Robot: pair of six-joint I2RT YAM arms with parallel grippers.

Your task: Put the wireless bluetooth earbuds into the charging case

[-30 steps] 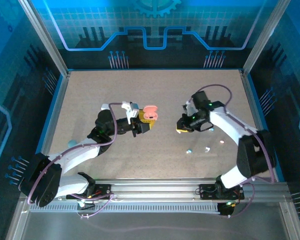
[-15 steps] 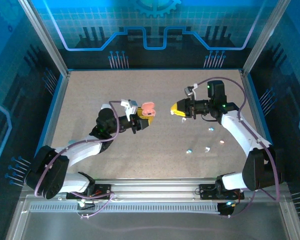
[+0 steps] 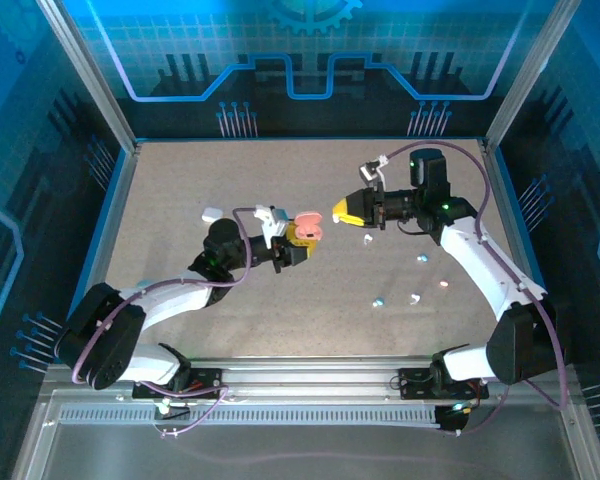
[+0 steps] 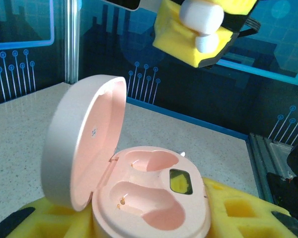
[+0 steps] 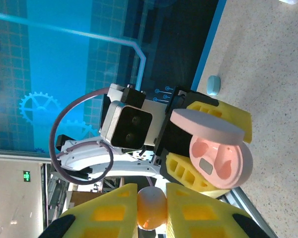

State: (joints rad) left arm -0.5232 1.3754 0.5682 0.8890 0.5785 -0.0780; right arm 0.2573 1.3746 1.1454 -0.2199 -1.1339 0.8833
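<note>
While the left claw (image 3: 293,243) pinches the pink rounded plastic charging case (image 3: 307,224) between its yellow foam pads, just left of centre in the top view, the case stands open with its hinged lid (image 4: 84,148) swung up. From the left wrist, the case fills the lower middle of the frame. Its two moulded wells (image 4: 149,206) face upward, with a small dark window (image 4: 179,181) beside them.

The right claw (image 3: 343,211) is pressed together on a tiny white plastic earbud (image 5: 151,210), which sits at the bottom centre of the right wrist view between the yellow fingers. In the top view this claw hangs just right of the case, apart from it. From the left wrist it shows at the upper middle, above the open case and clear of it.

On the speckled beige counter (image 3: 180,180), loose earbuds (image 3: 377,300) in white, light blue and a pinkish tone lie scattered in the right half of the top view, below the right claw. A small white rounded object (image 3: 211,213) rests just behind the left arm's wrist.
</note>
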